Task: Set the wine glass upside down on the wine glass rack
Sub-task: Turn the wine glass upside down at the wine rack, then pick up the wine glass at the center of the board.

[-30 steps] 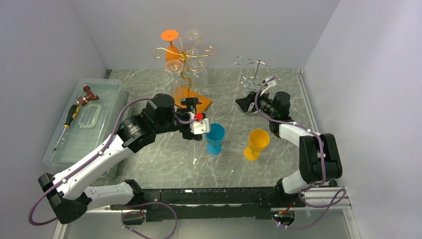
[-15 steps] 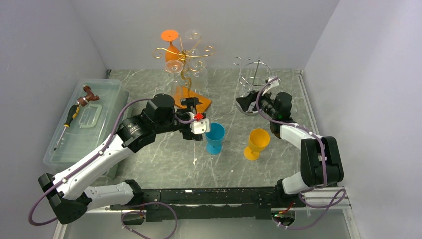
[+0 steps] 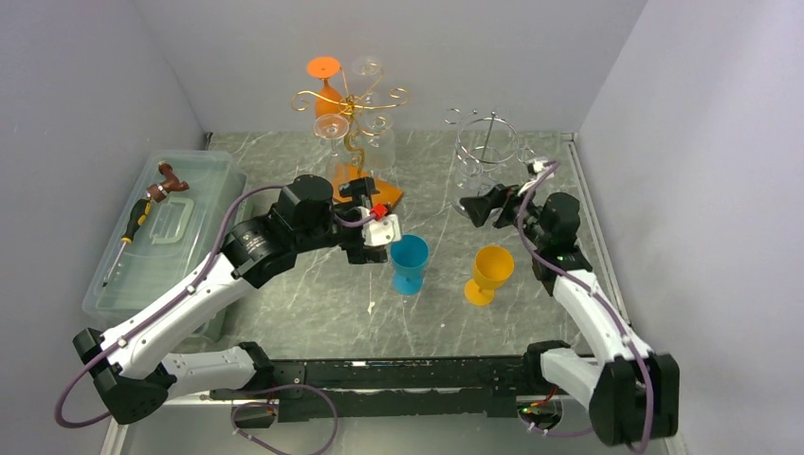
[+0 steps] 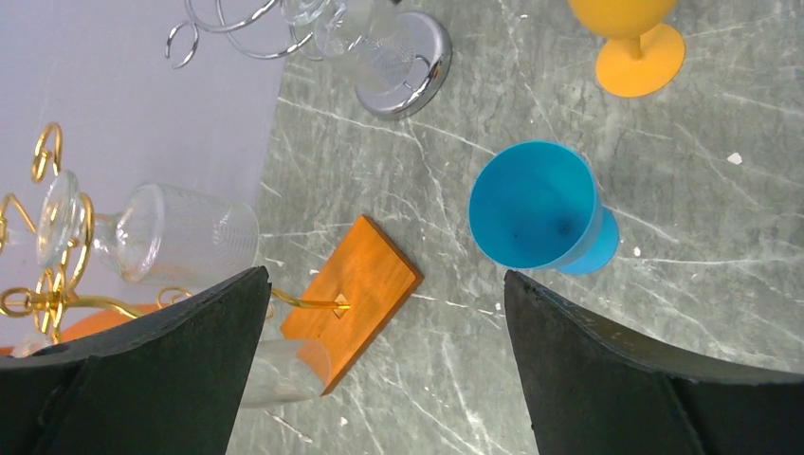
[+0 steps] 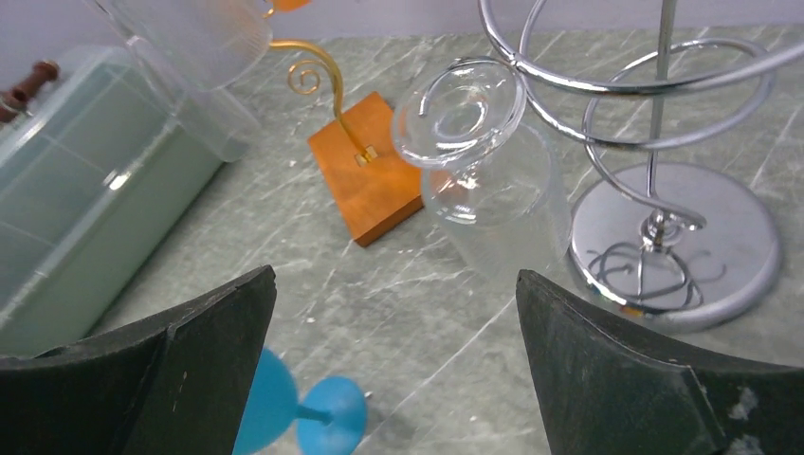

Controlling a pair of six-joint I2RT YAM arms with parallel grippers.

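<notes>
**Clear glass hanging on the silver rack, both arms empty**

The clear wine glass [image 5: 493,180] is hanging upside down on the silver wire rack [image 5: 683,237]. Its foot is sitting in one of the wire loops and its bowl is pointing down beside the round base. In the top view this rack is standing at about 1 o'clock on the marble worktop [image 3: 313,303], with the glass on its 7 o'clock side.

The right gripper [image 3: 482,206] is hovering just at 6 o'clock of the glass. Its jaws are released, spread wide and gripping nothing, and the wrist view is showing the glass ahead of them, clear of both.

The left gripper [image 4: 384,275] is hovering near the middle, jaws likewise released and empty. A blue goblet [image 3: 410,261] is standing upright at its 4 o'clock. A yellow goblet [image 3: 491,270] is standing at 3 o'clock of the blue one.

A gold wire rack [image 3: 353,104] on an orange wooden base [image 4: 356,294] is standing at 12 o'clock, carrying an orange glass [image 3: 325,85] and several clear ones.
</notes>
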